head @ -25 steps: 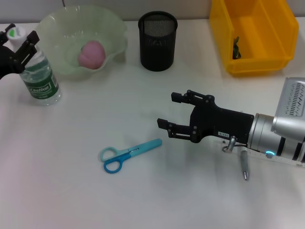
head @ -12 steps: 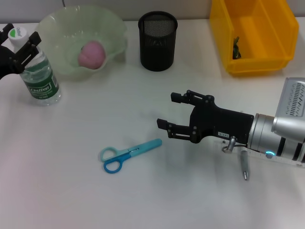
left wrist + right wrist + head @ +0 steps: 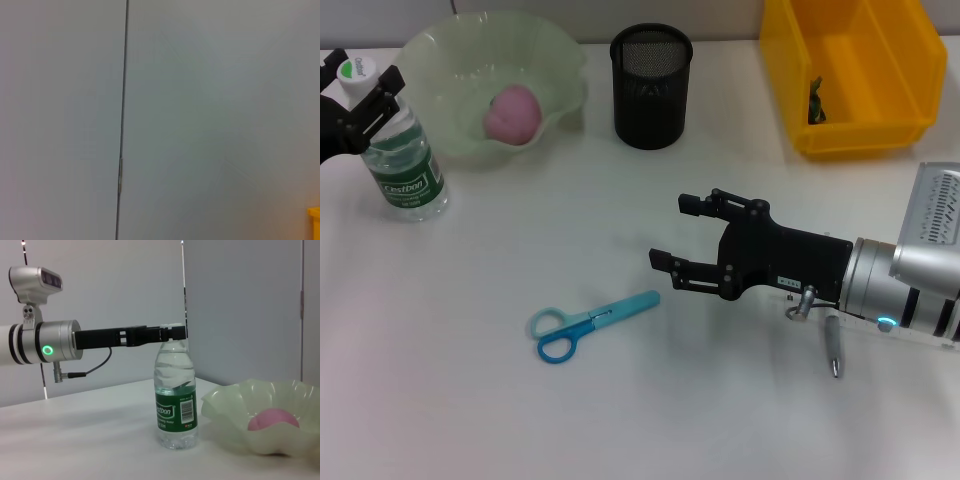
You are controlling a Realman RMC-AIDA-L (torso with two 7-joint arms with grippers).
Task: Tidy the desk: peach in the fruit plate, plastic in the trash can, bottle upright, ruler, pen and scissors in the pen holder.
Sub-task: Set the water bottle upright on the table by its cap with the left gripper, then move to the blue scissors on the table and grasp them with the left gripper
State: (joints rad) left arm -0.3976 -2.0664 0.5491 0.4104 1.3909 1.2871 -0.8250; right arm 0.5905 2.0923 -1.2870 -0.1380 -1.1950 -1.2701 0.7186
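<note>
Inspecting progress: peach sits in the fruit plate, bottle stands upright with my left gripper at its cap, fingers spread. Outstanding: scissors and pen lie on the desk, pen holder appears empty. My right gripper hovers open near the scissors. Ruler partly visible under my right arm.

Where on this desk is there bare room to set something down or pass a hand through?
Bare stretches: the near-left desk between the bottle and scissors, and the middle strip from the pen holder down to the scissors. Crowded: the far edge, with fruit plate, pen holder and yellow bin, and the near right, where the open right hand hovers over the pen. The left hand is at the bottle's neck.
</note>
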